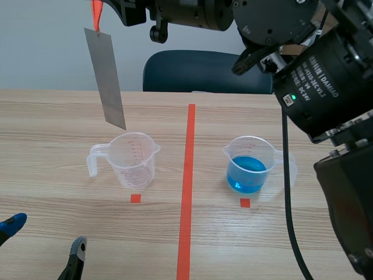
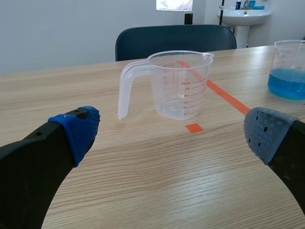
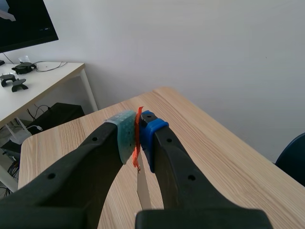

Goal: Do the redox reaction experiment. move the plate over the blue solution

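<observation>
The plate [image 1: 106,79] is hung upright over the empty beaker [image 1: 135,160], its orange tag [image 1: 96,17] pinched in the right gripper [image 3: 138,136]; the blue solution [image 1: 247,172] is set to that beaker's right.

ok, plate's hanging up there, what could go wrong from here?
1. The plate hangs only by its orange tag, pinched in the right gripper; it may swing or slip in transit.
2. Its lower corner appears just above the empty beaker; a low sideways move could clip the rim.
3. A swinging plate might knock the blue-solution beaker.
</observation>
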